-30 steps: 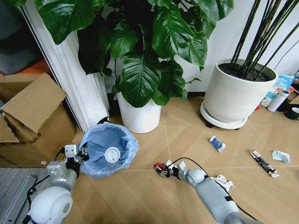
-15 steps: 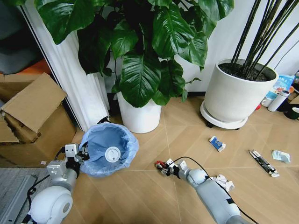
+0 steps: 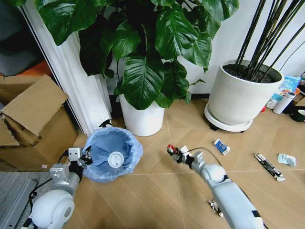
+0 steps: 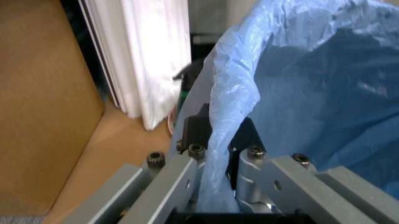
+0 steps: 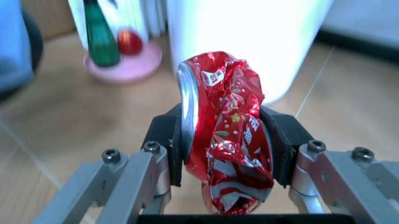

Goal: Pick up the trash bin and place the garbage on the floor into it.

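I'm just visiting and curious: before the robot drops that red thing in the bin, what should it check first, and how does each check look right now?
1. Right pincer shut on the crushed red can: ok.
2. Can lifted off the floor: ok.
3. Left pincer clamped on the trash bin rim and bag: ok.
4. Bin mouth open, a white disc inside: ok.
5. Can above the bin: not ok, it is off to the bin's right.
6. Other litter left, such as the blue-white wrapper: not ok.

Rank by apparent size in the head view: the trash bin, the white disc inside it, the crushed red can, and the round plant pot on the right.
1. Round plant pot, largest.
2. Trash bin.
3. White disc.
4. Crushed red can, held in the right gripper; it looks only slightly smaller than the disc, so this is uncertain.
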{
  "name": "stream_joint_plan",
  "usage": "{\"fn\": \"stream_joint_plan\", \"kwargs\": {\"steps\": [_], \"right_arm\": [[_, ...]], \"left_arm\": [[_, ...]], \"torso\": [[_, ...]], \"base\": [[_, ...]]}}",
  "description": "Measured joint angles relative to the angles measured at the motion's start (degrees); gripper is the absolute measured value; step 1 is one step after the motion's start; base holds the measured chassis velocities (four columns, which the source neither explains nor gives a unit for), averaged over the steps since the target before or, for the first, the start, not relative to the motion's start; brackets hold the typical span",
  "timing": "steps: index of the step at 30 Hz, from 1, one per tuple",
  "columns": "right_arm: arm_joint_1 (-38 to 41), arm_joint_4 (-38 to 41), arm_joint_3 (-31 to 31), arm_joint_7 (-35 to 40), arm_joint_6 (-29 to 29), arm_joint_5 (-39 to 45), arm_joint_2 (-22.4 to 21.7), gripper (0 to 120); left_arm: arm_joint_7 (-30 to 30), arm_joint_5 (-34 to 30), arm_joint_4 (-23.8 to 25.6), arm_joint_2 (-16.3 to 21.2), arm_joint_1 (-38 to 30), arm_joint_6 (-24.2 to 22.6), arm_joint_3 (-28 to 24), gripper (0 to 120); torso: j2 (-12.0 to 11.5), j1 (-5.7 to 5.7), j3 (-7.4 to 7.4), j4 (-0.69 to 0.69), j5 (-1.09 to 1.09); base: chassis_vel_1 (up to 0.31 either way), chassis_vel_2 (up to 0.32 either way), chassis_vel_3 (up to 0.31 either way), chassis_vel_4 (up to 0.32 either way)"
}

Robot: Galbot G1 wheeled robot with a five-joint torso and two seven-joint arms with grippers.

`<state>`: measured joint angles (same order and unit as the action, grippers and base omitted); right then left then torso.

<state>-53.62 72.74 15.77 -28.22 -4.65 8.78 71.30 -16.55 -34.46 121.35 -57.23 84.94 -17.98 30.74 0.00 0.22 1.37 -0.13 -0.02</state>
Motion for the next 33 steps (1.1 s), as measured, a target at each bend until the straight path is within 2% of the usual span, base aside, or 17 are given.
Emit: {"fn": "stream_joint_plan", "kwargs": {"steps": [6, 7, 9, 12, 17, 23, 29, 33], "right_arm": [[-0.7, 12.1, 1.7, 0.7, -0.2, 2.1, -3.1, 36], [-0.5, 22.3, -0.9, 2.9, -3.0, 8.1, -7.4, 36], [0.1, 29.7, -4.2, 4.6, -5.5, 14.4, -10.7, 36], [1.1, 32.9, -7.3, 5.6, -6.7, 17.9, -12.1, 36], [3.9, 35.0, -14.3, 6.5, -7.9, 20.1, -12.4, 36], [5.4, 34.9, -22.5, 6.6, -8.7, 19.9, -10.3, 36], [5.6, 34.6, -26.3, 6.5, -10.4, 19.0, -10.4, 36], [7.3, 33.2, -29.3, 7.7, -11.0, 18.5, -9.2, 55]], "left_arm": [[0.0, -2.1, -0.7, 2.5, 0.3, -1.4, -1.4, 0], [-0.2, -5.2, -1.2, 4.3, -0.2, -3.1, -2.7, 0], [-0.3, -7.1, -2.0, 6.0, -1.2, -3.9, -4.4, 0], [-0.3, -8.9, -3.0, 7.4, -2.4, -4.3, -6.2, 0], [-0.5, -11.2, -3.8, 9.4, -4.9, -4.7, -9.1, 0], [-1.3, -12.5, -3.3, 9.6, -5.5, -5.1, -11.1, 0], [-1.4, -12.5, -3.1, 9.5, -5.3, -5.1, -11.0, 0], [-1.5, -12.7, -2.8, 9.5, -5.4, -5.1, -10.3, 0]], "torso": [[0.0, 0.00, 0.00, 0.01, -0.02], [0.0, 0.00, 0.00, 0.00, -0.04], [0.0, 0.00, 0.00, 0.00, -0.02], [0.0, 0.00, 0.00, 0.00, -0.03], [0.0, 0.00, 0.00, 0.00, -0.02], [0.0, 0.00, 0.00, 0.01, -0.03], [0.0, 0.00, 0.00, 0.00, -0.04], [0.0, 0.00, 0.00, 0.00, -0.03]], "base": [[0.000, 0.000, 0.000, 0.000], [0.000, 0.000, 0.000, 0.000], [0.000, 0.000, 0.000, 0.000], [0.000, 0.000, 0.000, 0.000], [0.000, 0.000, 0.000, 0.000], [0.000, 0.000, 0.000, 0.000], [0.000, 0.000, 0.000, 0.000], [0.000, 0.000, 0.000, 0.000]]}}
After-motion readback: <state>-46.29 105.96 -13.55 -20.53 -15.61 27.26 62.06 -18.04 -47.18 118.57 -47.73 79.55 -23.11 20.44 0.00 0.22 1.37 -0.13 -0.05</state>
